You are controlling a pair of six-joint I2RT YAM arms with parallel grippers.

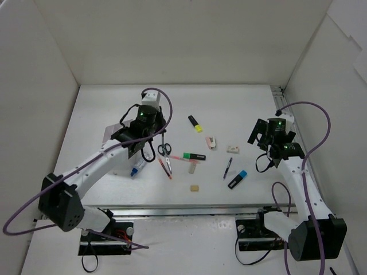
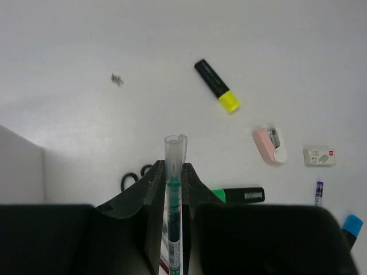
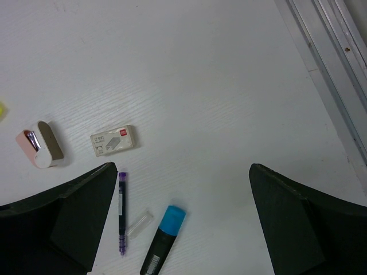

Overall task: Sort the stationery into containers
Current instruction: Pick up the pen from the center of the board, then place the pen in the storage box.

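Between left gripper [image 2: 173, 172] fingers, over table's left-centre: green-ink pen [image 2: 175, 146], jaws clamped on its barrel, clear end projecting forward. Pen light, stiff, slim; smooth plastic likely to slip or pivot, so mid-barrel hold best. Left arm stretched diagonally from near-left corner, wrist pitched down beside scissors [image 1: 164, 150]. Right gripper [image 3: 182, 172] spread wide, empty, hovering above blue highlighter [image 3: 163, 238] toward right edge.

Yellow highlighter [image 2: 217, 86] black-bodied; blue highlighter [image 3: 162, 243] black too; stapler [image 2: 269, 146] pink and white; pen [image 3: 121, 213] purple-tipped; table [image 3: 229, 86] plain white.
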